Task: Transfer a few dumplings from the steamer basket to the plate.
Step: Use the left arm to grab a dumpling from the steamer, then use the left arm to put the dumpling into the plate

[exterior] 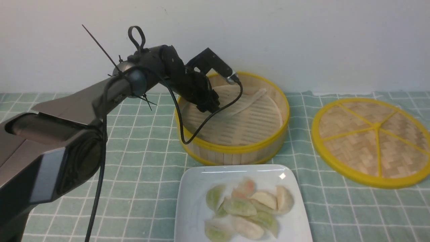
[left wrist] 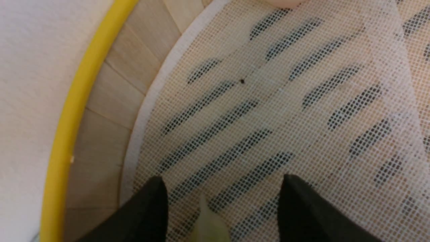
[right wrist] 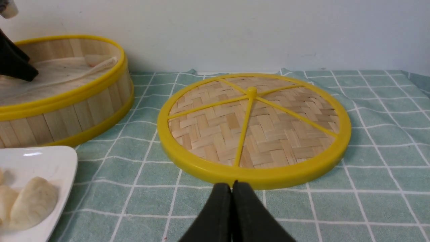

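Your left tool (left wrist: pixel 221 193) is spread wide inside the round, yellow-rimmed bamboo steamer basket (exterior: pixel 235 149). A pale green crescent dumpling (left wrist: pixel 209 226) lies between its fingers on the white mesh liner (left wrist: pixel 268 101). Your right tool (right wrist: pixel 231 188) is pressed together near the flat woven bamboo disc (right wrist: pixel 255 127). More green, pinkish and cream dumplings (exterior: pixel 248 208) are heaped on the glossy white square plate (exterior: pixel 189 191).

Three cameras: one front, two on the wrists.
The front view looks forward over the plate (exterior: pixel 191 208) to the basket (exterior: pixel 235 148) and wall (exterior: pixel 302 33). The left wrist view looks down, very close, into the basket. The right wrist view sits low by the disc (right wrist: pixel 252 134), also catching basket and plate.
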{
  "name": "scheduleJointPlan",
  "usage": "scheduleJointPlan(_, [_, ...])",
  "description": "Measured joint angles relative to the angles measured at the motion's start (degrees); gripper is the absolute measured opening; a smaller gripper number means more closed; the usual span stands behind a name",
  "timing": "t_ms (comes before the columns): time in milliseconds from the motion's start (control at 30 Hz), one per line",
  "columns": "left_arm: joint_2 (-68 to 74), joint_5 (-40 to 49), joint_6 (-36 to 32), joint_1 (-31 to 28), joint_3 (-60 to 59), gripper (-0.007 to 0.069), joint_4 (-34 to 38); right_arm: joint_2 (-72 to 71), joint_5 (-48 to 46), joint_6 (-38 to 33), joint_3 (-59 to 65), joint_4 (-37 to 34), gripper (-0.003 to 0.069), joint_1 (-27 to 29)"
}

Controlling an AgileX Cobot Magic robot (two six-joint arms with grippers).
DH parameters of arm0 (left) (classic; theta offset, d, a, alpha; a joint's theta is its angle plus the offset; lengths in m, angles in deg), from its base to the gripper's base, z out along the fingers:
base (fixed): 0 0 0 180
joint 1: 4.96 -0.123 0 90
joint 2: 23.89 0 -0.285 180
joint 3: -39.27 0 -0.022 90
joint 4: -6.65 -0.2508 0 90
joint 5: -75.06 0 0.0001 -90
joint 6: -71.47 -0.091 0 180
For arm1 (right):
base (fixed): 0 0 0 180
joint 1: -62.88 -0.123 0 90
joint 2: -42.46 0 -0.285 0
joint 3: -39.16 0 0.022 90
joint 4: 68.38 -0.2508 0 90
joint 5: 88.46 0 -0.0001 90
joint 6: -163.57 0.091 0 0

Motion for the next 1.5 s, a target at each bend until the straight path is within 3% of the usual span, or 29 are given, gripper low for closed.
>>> scheduleJointPlan(67, [0.0,1.3,0.2,0.0,0.1,0.0323,-0.7,0.0,0.0,0.0,0.0,0.0,-0.0015,0.0])
scheduleJointPlan(100, [0.0,3.0,0.4,0.1,0.6,0.0225,-1.6,0.0,0.0,0.0,0.0,0.0,-0.0015,0.0])
scheduleJointPlan(167, [-0.1,5.4,0.6,0.2,1.3,0.0127,-3.5,0.0,0.0,0.0,0.0,0.0,-0.0015,0.0])
scheduleJointPlan(200, [-0.1,7.2,0.7,0.4,2.2,0.0107,-5.3,0.0,0.0,0.0,0.0,0.0,-0.0015,0.0])
scheduleJointPlan(567, [0.5,26.3,9.8,4.9,16.2,0.0112,-20.5,0.0,0.0,0.0,0.0,0.0,-0.0015,0.0])
scheduleJointPlan(733, [0.3,32.4,11.7,6.2,21.6,0.0112,-20.9,0.0,0.0,0.0,0.0,0.0,-0.0015,0.0])
scheduleJointPlan(967, [-4.0,33.4,18.1,6.3,22.7,0.0112,-19.4,0.0,0.0,0.0,0.0,0.0,-0.0015,0.0])
scheduleJointPlan(1167, [-14.7,33.4,22.4,6.4,10.2,0.0112,-18.2,0.0,0.0,0.0,0.0,0.0,-0.0015,0.0])
scheduleJointPlan(1367, [-28.2,33.4,28.9,6.6,-16.3,0.0112,-12.0,0.0,0.0,0.0,0.0,0.0,-0.0015,0.0])
scheduleJointPlan(1500, [-30.4,33.3,30.0,8.0,-27.5,0.0112,-8.4,0.0,0.0,0.0,0.0,0.0,-0.0015,0.0])
